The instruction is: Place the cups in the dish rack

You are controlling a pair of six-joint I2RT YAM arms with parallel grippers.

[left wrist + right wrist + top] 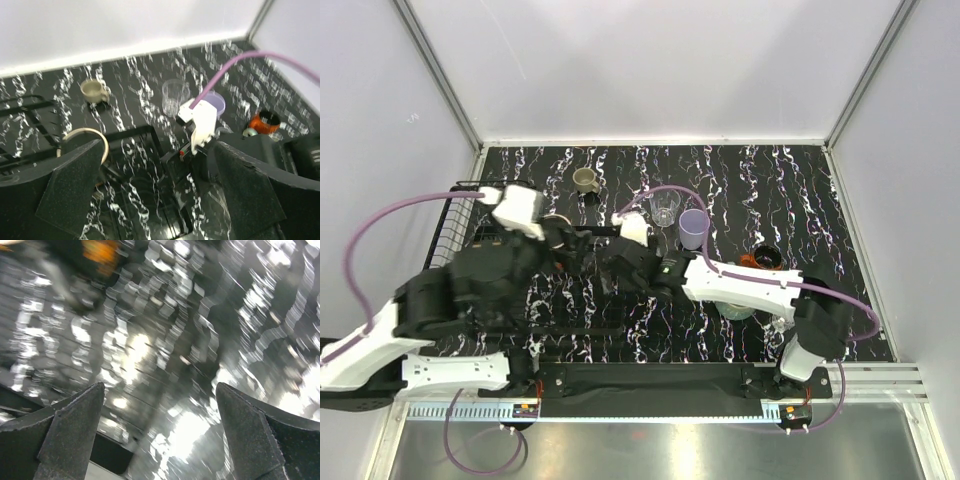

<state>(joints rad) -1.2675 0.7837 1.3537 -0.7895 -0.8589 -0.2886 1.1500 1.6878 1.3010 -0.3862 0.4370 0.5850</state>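
The right pincer (159, 390) gapes wide and empty by the rack (442, 230), as does the left pincer (157, 147) above it, so the likeliest next cup, the upright lavender cup (693, 228), stands behind the right pincer's wrist on its far side, nearer that arm.

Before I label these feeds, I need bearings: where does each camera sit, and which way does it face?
Top external: above and behind the bases, looking down on the table; left arm, right arm show.
Left wrist: on the left arm, facing over the dish rack toward the back wall; open left hand shows.
Right wrist: close above a blurred marbled surface; open right hand shows.
Shared: top and left wrist both see the olive mug, clear glass.
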